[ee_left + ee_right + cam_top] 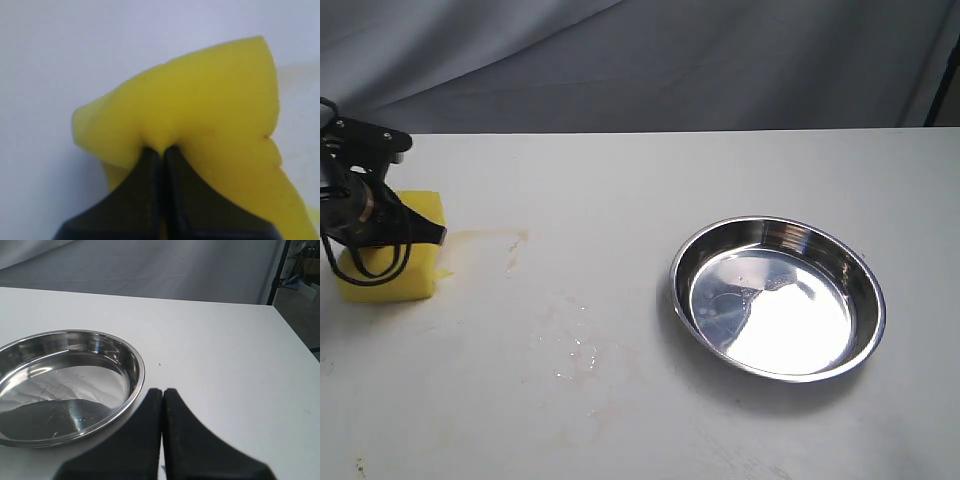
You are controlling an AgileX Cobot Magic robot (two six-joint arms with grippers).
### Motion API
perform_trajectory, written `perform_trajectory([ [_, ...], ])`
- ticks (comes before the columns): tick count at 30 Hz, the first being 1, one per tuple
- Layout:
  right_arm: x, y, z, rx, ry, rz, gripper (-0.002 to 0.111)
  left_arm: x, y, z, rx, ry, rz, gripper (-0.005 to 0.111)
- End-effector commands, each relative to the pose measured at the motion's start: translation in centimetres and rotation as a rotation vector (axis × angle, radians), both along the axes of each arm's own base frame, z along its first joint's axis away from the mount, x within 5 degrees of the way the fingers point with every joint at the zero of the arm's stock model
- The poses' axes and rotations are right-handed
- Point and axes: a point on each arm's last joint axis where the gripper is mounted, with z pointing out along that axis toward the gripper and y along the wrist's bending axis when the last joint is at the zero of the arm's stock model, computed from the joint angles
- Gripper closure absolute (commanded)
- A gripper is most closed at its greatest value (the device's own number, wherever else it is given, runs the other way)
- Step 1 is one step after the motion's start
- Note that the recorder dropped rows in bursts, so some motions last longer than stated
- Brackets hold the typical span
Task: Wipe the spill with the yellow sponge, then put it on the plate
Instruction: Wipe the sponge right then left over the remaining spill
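Note:
The yellow sponge (390,272) rests on the white table at the far left, pinched by my left gripper (382,235), which is shut on it. In the left wrist view the sponge (200,100) bulges around the closed black fingers (150,170). Faint brownish smears of the spill (495,240) run right from the sponge, and droplets (582,355) lie nearer the middle. The steel plate (865,275) sits empty at the right. My right gripper (163,392) is shut on nothing, hovering beside the plate (136,360); it does not show in the exterior view.
A grey cloth backdrop (670,60) hangs behind the table's far edge. The table's right edge (295,350) shows in the right wrist view, with a dark stand pole (277,270) beyond it.

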Motion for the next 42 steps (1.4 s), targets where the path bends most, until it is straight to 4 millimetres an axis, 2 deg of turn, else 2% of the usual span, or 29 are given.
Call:
perform_trajectory([
  [1,0.0,0.0,0.0,0.007,-0.005,-0.008,0.108,-0.6,1.5,1.2,0.02,0.026,0.024,0.107],
  [13,0.0,0.0,0.0,0.007,-0.005,-0.008,0.108,-1.7,3.8,-0.1,-0.047,0.094,0.046,0.107],
  [20,0.0,0.0,0.0,0.007,-0.005,-0.008,0.108,-2.7,2.8,-2.9,-0.152,0.078,0.002,0.107],
  [27,0.0,0.0,0.0,0.007,-0.005,-0.008,0.108,-2.3,2.3,-5.4,-0.229,0.087,0.027,0.107],
  [32,0.0,0.0,0.0,0.007,-0.005,-0.008,0.108,-1.5,1.7,-5.8,-0.333,-0.002,0.056,0.107],
  [38,0.0,0.0,0.0,0.007,-0.005,-0.008,0.108,-0.8,1.3,-5.3,-0.377,-0.088,0.021,0.107],
  [42,0.0,0.0,0.0,0.007,-0.005,-0.008,0.108,-0.5,1.1,-5.7,-0.401,-0.11,0.013,0.107],
])
